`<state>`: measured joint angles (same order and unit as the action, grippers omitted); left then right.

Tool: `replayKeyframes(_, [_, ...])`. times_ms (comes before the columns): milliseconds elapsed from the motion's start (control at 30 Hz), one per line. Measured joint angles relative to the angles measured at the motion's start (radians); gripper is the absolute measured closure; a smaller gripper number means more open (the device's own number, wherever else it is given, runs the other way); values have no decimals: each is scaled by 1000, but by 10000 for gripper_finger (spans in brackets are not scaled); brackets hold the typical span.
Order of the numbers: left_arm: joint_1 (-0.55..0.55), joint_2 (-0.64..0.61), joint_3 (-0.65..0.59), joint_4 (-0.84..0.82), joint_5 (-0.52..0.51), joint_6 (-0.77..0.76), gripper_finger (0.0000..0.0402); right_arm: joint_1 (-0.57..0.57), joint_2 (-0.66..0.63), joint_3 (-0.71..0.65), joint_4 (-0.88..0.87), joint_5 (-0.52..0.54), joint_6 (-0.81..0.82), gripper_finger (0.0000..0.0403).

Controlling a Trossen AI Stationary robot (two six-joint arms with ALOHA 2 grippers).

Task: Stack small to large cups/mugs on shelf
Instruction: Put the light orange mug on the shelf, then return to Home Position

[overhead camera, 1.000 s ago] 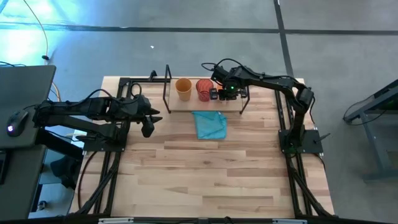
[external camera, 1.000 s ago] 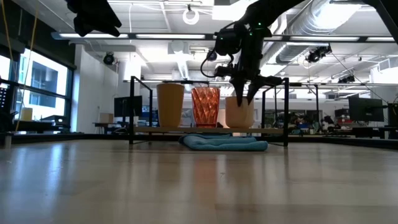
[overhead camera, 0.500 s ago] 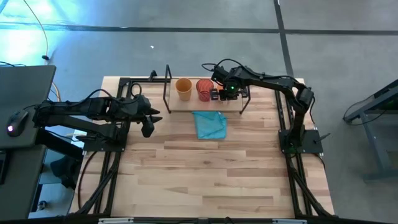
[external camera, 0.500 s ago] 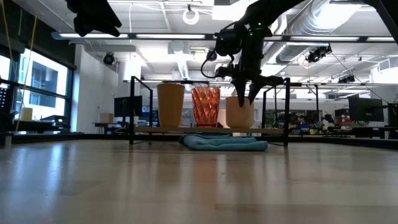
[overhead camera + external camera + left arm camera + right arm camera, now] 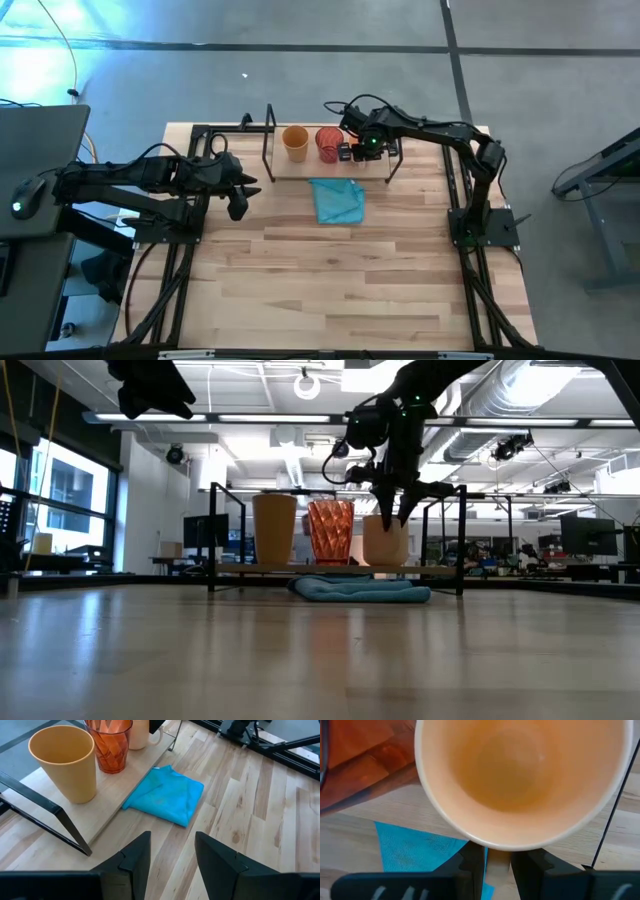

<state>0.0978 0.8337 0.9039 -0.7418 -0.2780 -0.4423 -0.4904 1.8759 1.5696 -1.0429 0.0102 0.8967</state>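
- Mug [image 5: 520,775], cream outside and pale orange inside, is sitting empty at the shelf's [image 5: 107,805] right end.
- Right gripper [image 5: 497,862] is pinching its handle.
- Left gripper [image 5: 172,852] is hovering open left of the shelf.

A grey concrete floor [image 5: 300,80] is seen around the worktop [image 5: 330,280] — ceiling ducts [image 5: 520,390], strip lights [image 5: 200,418] and bright windows [image 5: 60,490] beyond.

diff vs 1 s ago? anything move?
No visible change. The right end effector remains at the mug on the shelf, beside the red ribbed cup and tan tumbler. The left end effector still waits at the table's left edge.
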Motion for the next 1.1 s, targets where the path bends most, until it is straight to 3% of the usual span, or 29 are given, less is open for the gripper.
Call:
replayKeyframes(300, [0,0,0,0,1,0,259,0,-8,24,-35,7,-6,323])
replayKeyframes(1100, [0,0,0,1,17,-8,259,31,-10,331,-310,139,-47,323])
